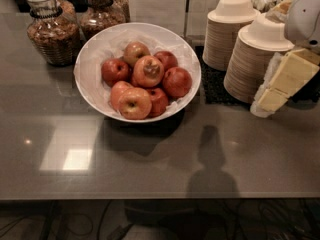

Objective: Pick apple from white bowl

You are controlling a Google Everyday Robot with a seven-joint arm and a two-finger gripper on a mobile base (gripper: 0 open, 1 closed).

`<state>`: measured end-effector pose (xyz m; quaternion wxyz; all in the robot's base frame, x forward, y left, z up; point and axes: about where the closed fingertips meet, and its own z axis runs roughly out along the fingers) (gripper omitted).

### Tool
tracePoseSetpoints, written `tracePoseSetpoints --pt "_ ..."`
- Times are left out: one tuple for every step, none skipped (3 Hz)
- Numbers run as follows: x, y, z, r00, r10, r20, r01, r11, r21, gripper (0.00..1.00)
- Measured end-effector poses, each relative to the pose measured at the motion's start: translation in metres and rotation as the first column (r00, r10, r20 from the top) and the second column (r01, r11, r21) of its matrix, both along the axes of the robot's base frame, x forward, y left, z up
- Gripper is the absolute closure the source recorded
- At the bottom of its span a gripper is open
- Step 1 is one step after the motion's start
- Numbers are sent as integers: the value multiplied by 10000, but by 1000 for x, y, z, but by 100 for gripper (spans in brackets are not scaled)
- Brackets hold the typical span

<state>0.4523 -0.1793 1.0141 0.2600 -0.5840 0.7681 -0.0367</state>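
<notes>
pincer (281, 86) at right edge, against paper-bowl stacks (260, 59); fingers apart | apple (148, 71) (russet patch up) tops the pile in white bowl (93, 64) | bowl on bench (250, 154), well left of pincer

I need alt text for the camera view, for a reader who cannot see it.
A white bowl on a grey table holds several apples, the russet-patched apple on top. The gripper is at the right edge, before two stacks of paper bowls, apart from the white bowl. Two glass jars stand behind left.
</notes>
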Motion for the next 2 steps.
tracePoseSetpoints --pt "37 45 8 9970 134 761 -286 9788 2028 0" --pt "75 70 12 9930 -462 1091 9 9235 3835 0"
